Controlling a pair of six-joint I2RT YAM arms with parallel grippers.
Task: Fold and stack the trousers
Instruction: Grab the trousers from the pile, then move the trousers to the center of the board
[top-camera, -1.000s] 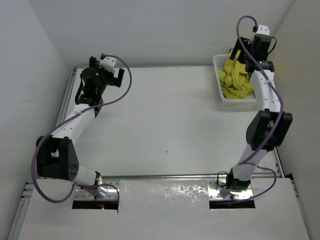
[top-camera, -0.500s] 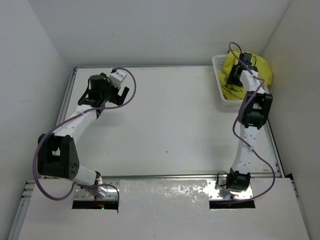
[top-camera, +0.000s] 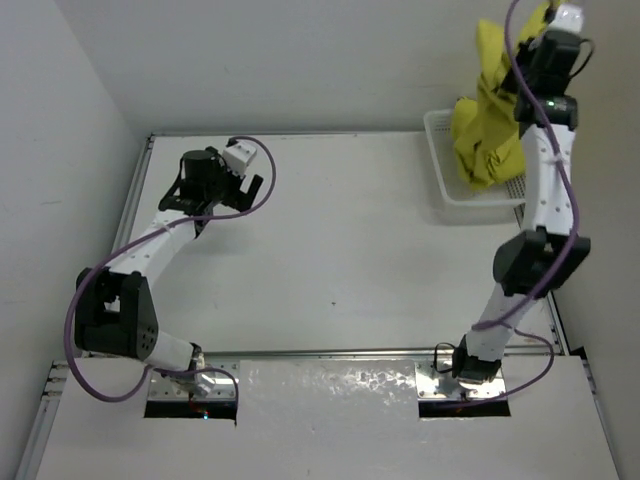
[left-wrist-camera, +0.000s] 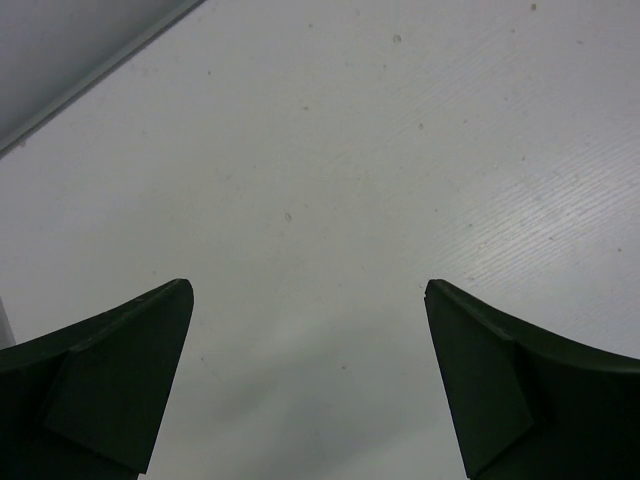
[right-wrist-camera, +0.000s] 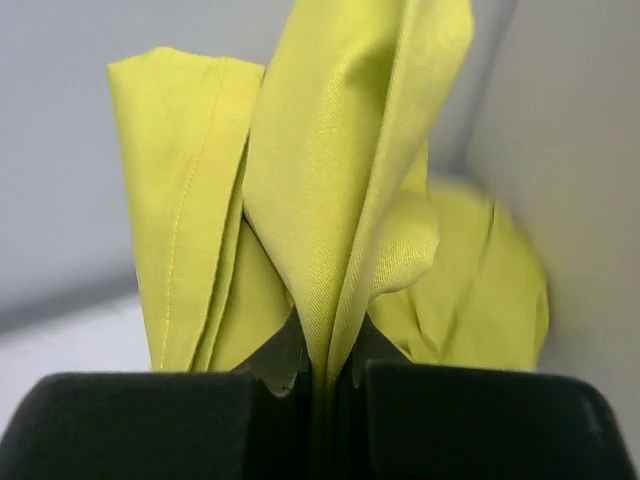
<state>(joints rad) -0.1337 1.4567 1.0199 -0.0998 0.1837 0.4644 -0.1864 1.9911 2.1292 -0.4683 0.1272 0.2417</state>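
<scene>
White bench (top-camera: 330, 250), walls (top-camera: 300, 60) close on three sides. Right gripper (right-wrist-camera: 318, 385): jaws clamped on a fold of the trousers (top-camera: 485, 120), held high, lower end hanging over the white basket (top-camera: 437, 160) in the far right corner. Left gripper (left-wrist-camera: 310, 390): jaws wide apart, holding nothing, above the bench.

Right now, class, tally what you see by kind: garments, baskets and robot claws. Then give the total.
trousers: 1
basket: 1
claws: 2, the left claw and the right claw
Total: 4
</scene>
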